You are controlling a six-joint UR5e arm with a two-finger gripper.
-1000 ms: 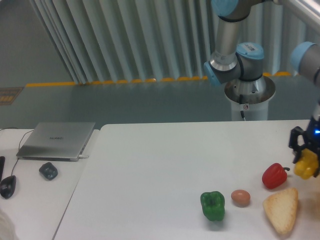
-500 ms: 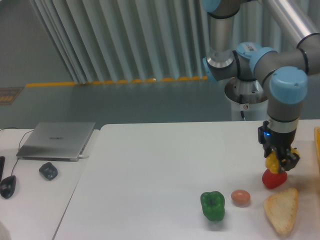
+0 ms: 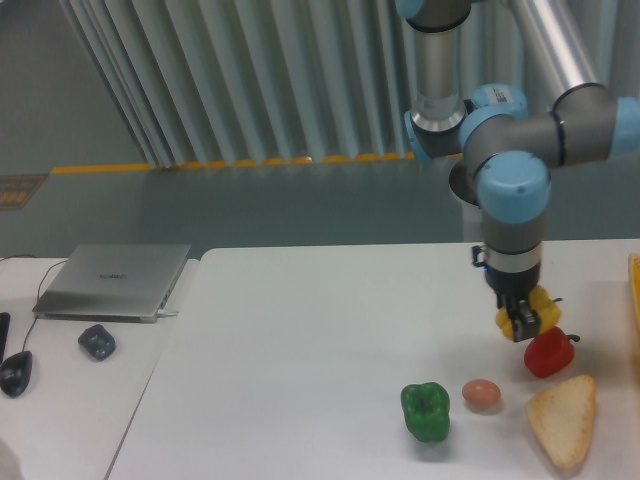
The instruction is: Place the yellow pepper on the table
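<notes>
Vertical grey blinds and a grey floor with a yellow stripe are seen behind the white table, which fills most of the lower view. At the right half of the table the arm is bent down from above, with the gripper pointed at the surface. The yellow pepper is clamped between the fingers — it is held off the tabletop, just above and left of the red pepper, which partly overlaps it in the view; whether the two touch cannot be told. The gripper is closed on the yellow pepper, with dark fingers seen at its left and lower edge.

In a loose row along the front of the table are seen the green pepper, a brown egg just to its right, and a piece of toast at the far right, below the red pepper. All are resting on the surface, apart from each other.

At the left, on the adjoining white desk — a closed grey laptop, a small dark object in front of it, and a black mouse near the edge are seen.
</notes>
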